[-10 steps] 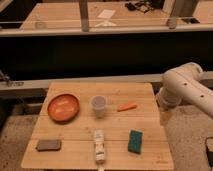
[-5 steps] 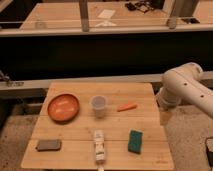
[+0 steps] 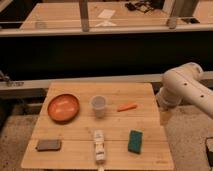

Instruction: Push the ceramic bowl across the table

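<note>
End effector [image 3: 165, 118], apparently beside the table [image 3: 120, 131]

White, round-bodied arm [image 3: 184, 86] at the right of the frame, ending in a small tan gripper [image 3: 165, 118].
The arm's shell is smooth, matt off-white plastic, built from thick tube-like segments with rounded, bulging joints, and it shows warm yellow under the room's light. One fat segment runs in from the right edge, and a domed elbow caps it at the upper right. A narrow dark seam marks where one segment meets the next. No cables can be made out on the casing, just a few small dark spots. The gripper sits at mid-right of the frame, below the lowest white joint. It is a short, boxy, beige piece, darker than the shell, with its jaws standing apart.
</note>
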